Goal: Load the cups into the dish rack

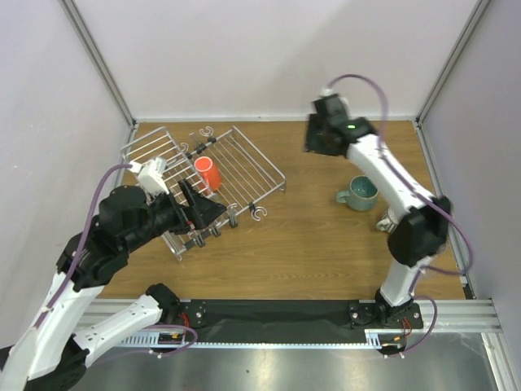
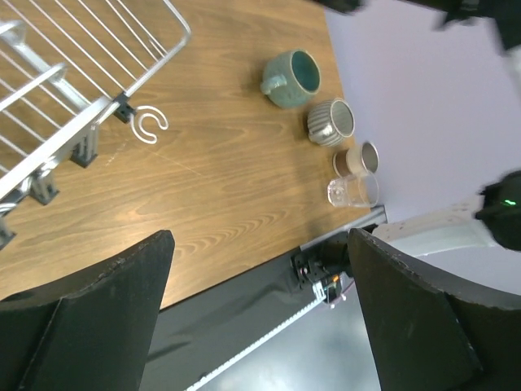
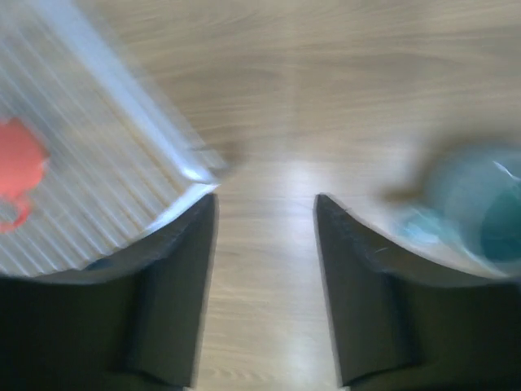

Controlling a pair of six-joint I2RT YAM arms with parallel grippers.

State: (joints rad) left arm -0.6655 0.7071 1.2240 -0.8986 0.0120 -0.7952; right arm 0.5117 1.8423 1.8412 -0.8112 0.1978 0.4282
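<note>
Both hands empty, red mug in the dish rack, four cups waiting on the tabletop

My left hand (image 2: pixel 259 244) is gaping wide with nothing between the fingers, hovering just beside the dish rack (image 1: pixel 244 159). My right hand (image 3: pixel 264 212) is standing partly open, gripping nothing, hanging over bare tabletop (image 1: pixel 309 244) between rack and teal mug (image 1: pixel 358 192); its wrist view is blurring. The red mug (image 1: pixel 207 173) is sitting in the rack. The white ribbed mug (image 2: pixel 331 120), brown and white cup (image 2: pixel 358 157) and clear glass (image 2: pixel 352 190) are lining up beside the teal mug, well apart from the rack.
</note>
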